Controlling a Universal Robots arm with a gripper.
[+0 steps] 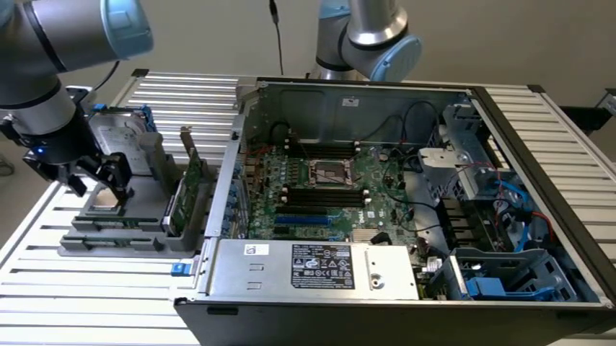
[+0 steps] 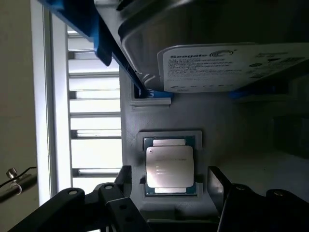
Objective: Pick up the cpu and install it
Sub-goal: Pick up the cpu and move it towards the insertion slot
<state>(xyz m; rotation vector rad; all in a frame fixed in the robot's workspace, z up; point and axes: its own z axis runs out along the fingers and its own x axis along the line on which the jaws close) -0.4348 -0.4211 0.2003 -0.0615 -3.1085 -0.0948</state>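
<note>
My arm's gripper [image 2: 171,179] hangs with jaws spread wide, one finger on either side of the cpu [image 2: 170,166], which lies flat in its square pocket of the grey parts holder [image 1: 115,241], beside the hard drive [image 2: 212,67], well apart from the open case [image 1: 366,108].

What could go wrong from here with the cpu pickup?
1. The cpu sits low in a snug pocket of the gray holder; the open gripper may land on the pocket rim instead of the chip's edges.
2. The chip is thin and flat, so an off-centre pinch might tilt it.
3. The hard drive stands close by and could be brushed.
</note>
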